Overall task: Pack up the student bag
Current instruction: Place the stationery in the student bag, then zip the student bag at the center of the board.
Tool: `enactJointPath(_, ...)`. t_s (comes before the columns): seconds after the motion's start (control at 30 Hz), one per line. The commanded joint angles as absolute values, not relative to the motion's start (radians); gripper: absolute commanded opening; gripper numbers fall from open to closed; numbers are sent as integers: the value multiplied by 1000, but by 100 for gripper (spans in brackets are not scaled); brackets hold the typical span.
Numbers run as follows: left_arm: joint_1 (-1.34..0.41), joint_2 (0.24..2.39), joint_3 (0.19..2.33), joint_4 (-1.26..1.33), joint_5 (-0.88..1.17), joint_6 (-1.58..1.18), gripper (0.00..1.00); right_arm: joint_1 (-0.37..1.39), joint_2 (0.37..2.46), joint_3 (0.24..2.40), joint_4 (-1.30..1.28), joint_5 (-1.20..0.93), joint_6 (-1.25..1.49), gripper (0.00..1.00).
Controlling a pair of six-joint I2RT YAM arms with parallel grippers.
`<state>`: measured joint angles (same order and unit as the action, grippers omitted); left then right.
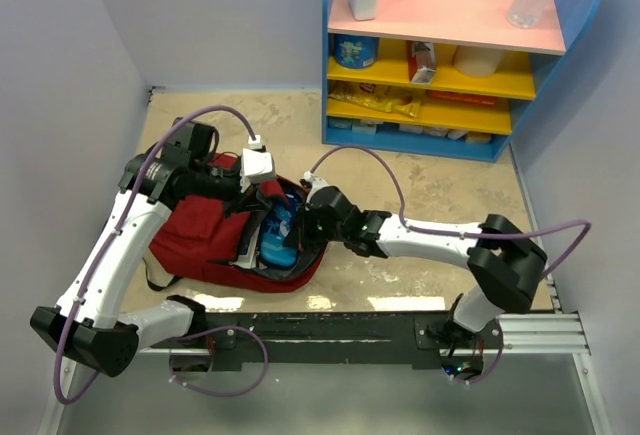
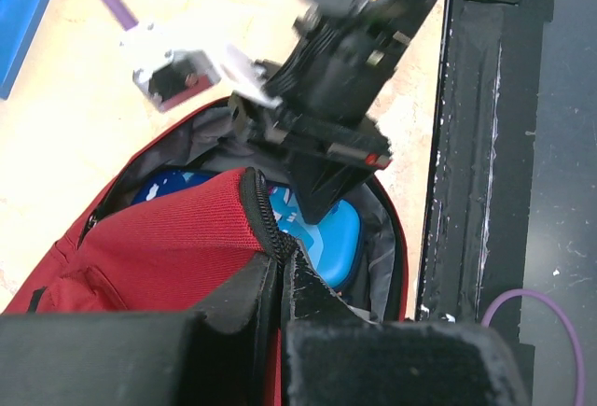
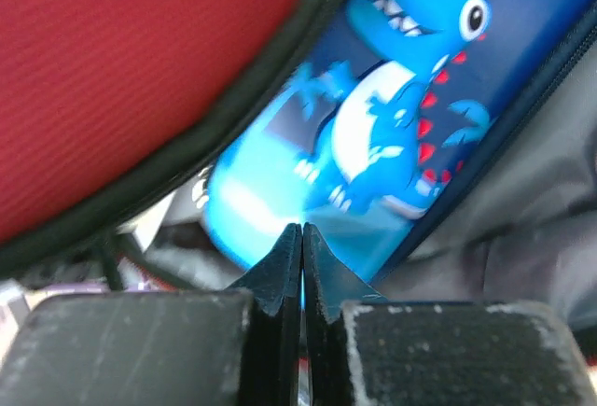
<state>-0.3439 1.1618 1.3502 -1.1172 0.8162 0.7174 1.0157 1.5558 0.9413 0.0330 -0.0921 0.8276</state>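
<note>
Fabric of the student bag (image 1: 200, 235), centre-left, looks soft and floppy; zipper rim (image 2: 264, 212), clamped by left gripper (image 2: 283, 280), grips best; right gripper (image 3: 301, 261) pressed together

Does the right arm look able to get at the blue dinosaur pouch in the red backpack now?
Probably yes. The left gripper pinches the zipper edge of the student bag, holding the mouth open, and the right gripper sits right at the blue dinosaur pouch with nothing between. Its fingers are shut.
</note>
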Motion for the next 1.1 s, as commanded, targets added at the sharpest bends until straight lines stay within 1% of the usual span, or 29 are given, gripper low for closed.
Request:
enactJointPath(0.0,-353,1158,1404,-1066,864,707,0,1012,1653,982,124,-84,874,0)
enactJointPath(0.03,-351,1157,1404,-1068,865,707,0,1011,1702,1000,70,-74,873,0)
enactJointPath(0.07,-351,1157,1407,-1069,864,707,0,1012,1725,1076,-5,-31,871,0)
enactJointPath(0.1,-353,1155,1407,-1074,861,707,0,1014,1747,1121,-114,82,873,0)
enactJointPath(0.13,-351,1154,1405,-1077,856,712,0,1014,1781,1159,-297,148,890,0)
enactJointPath(0.17,-351,1152,1399,-1077,853,712,0,1014,1781,1210,-345,178,879,0)
enactJointPath(0.23,-351,1149,1387,-1069,850,716,0,1020,1750,1219,-403,240,870,0)
enactJointPath(0.27,-351,1150,1375,-1060,850,716,0,1020,1690,1198,-388,239,859,0)
enactJointPath(0.33,-351,1155,1365,-1051,856,709,0,1023,1610,1149,-304,242,842,3)
enactJointPath(0.37,-351,1158,1358,-1037,857,706,0,1022,1518,1093,-269,238,835,5)
enactJointPath(0.4,-353,1163,1353,-1031,861,700,0,1023,1484,1063,-205,230,810,7)
enactJointPath(0.43,-353,1161,1345,-1019,862,692,0,1023,1451,1031,-192,239,808,7)
enactJointPath(0.5,-353,1170,1321,-977,862,675,0,1023,1421,1038,-244,242,783,8)
enactJointPath(0.57,-353,1181,1312,-953,859,663,0,1043,1404,1040,-242,235,753,9)
enactJointPath(0.6,-353,1195,1312,-950,861,654,0,1057,1363,1028,-198,229,718,10)
enactJointPath(0.63,-353,1200,1315,-948,871,650,0,1086,1336,997,-172,229,706,16)
enactJointPath(0.67,-354,1204,1313,-943,879,644,0,1098,1310,982,-151,227,698,18)
enactJointPath(0.73,-356,1213,1309,-948,894,638,5,1133,1246,960,-89,227,664,21)
enactJointPath(0.77,-356,1216,1301,-956,894,640,8,1149,1235,960,-81,224,649,25)
enactJointPath(0.8,-356,1221,1299,-966,890,649,14,1169,1221,965,-71,225,606,27)
enactJointPath(0.83,-356,1223,1296,-976,879,656,15,1217,1224,988,-71,235,586,31)
enactJointPath(0.93,-356,1203,1283,-1009,864,675,16,1297,1282,1050,-120,222,523,39)
enactJointPath(1.0,-356,1175,1266,-997,862,670,16,1339,1314,1066,-123,236,485,42)
enactJointPath(1.03,-356,1169,1253,-994,859,667,17,1383,1348,1078,-118,247,470,45)
enactJointPath(1.07,-356,1163,1246,-991,856,661,27,1405,1367,1089,-118,265,453,46)
